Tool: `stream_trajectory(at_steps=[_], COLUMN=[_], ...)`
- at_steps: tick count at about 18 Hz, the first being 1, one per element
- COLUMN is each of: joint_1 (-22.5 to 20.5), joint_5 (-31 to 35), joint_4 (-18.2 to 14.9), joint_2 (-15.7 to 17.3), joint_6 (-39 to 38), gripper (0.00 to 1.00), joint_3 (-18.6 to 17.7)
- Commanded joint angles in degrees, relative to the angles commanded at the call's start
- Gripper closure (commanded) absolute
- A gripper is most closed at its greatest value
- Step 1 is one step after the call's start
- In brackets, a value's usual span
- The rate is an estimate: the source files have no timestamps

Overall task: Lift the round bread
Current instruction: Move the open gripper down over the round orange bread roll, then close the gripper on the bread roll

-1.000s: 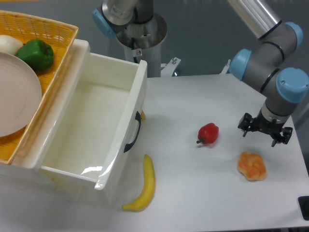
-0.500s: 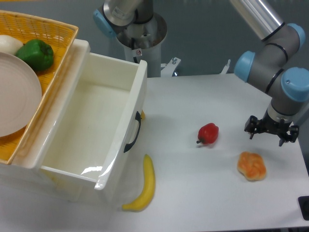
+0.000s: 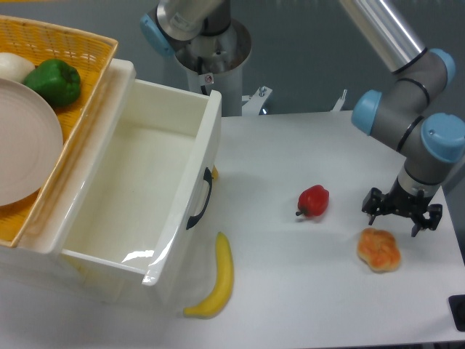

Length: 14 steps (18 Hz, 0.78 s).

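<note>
Since the earlier frames the gripper (image 3: 402, 218) is dropping lower toward the table (image 3: 290, 305), now hanging with its fingers spread wide, just above and slightly behind the round bread (image 3: 378, 250). That bun is lying near the table's right edge, right of the red pepper (image 3: 314, 201), untouched.
</note>
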<state>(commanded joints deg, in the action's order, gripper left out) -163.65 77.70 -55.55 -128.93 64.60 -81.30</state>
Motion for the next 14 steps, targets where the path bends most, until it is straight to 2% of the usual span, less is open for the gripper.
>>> stream_trajectory(at_steps=[7, 9, 11, 12, 13, 14], joint_1=[0.5, 0.7, 1.1, 1.4, 1.4, 1.4], joint_5=[-0.4, -0.4, -0.3, -0.3, -0.3, -0.3], joint_4=[1.8, 2.3, 3.7, 4.1, 4.2, 4.2], joint_2=[-1.1, -1.5, -1.8, -2.0, -2.0, -1.9], joint_6=[-0.9, -1.7, -2.7, -3.0, -3.2, -3.3], gripper=[0.0, 0.04, 0.12, 0.23, 0.43, 0.7], joint_3=[0.3, 0.3, 0.3, 0.3, 0.4, 0.4])
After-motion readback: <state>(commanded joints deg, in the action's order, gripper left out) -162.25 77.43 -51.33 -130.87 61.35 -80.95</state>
